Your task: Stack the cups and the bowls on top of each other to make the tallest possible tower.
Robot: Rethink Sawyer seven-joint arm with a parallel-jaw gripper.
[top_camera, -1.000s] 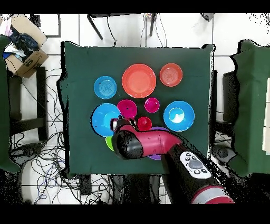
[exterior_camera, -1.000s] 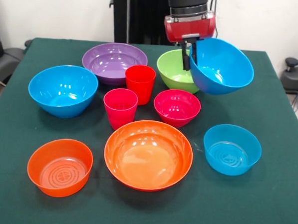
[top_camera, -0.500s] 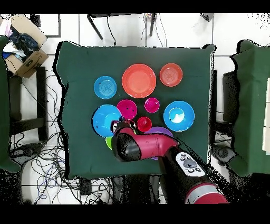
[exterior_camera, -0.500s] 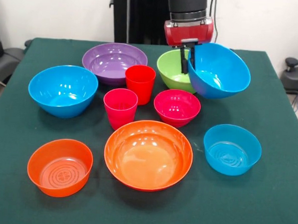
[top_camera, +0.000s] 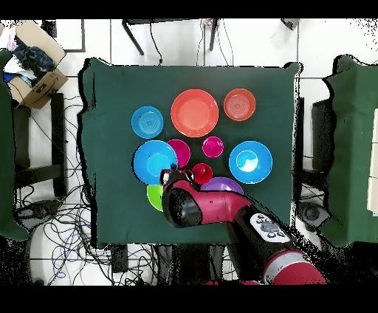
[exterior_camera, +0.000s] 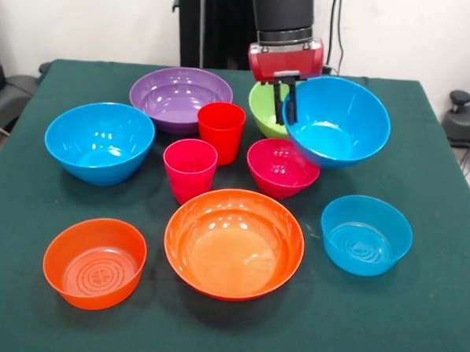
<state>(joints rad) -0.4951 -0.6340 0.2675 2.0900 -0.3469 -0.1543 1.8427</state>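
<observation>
Ten glossy plastic pieces are spread over the green counter (exterior_camera: pixel 39 308), none stacked yet. Nearest the camera in the front view sit a small orange bowl (exterior_camera: pixel 94 262) with a ringed bottom, a large orange bowl (exterior_camera: pixel 234 243) and a small light blue bowl (exterior_camera: pixel 366 234), each apart from the others. Behind them stand a pink cup (exterior_camera: pixel 189 170) and a red cup (exterior_camera: pixel 221 132), close together, with a small magenta bowl (exterior_camera: pixel 276 169) to their right and a large blue bowl (exterior_camera: pixel 99 142) well to the left. Farther back rest a purple bowl (exterior_camera: pixel 180 98) and a lime green bowl (exterior_camera: pixel 264 106). The tool (exterior_camera: pixel 286 106) is clamped on the rim of a second large blue bowl (exterior_camera: pixel 338 122), holding it tilted in the air, overlapping the magenta and green bowls. From overhead that lifted bowl (top_camera: pixel 154 162) shows beside the red arm (top_camera: pixel 221 210).
</observation>
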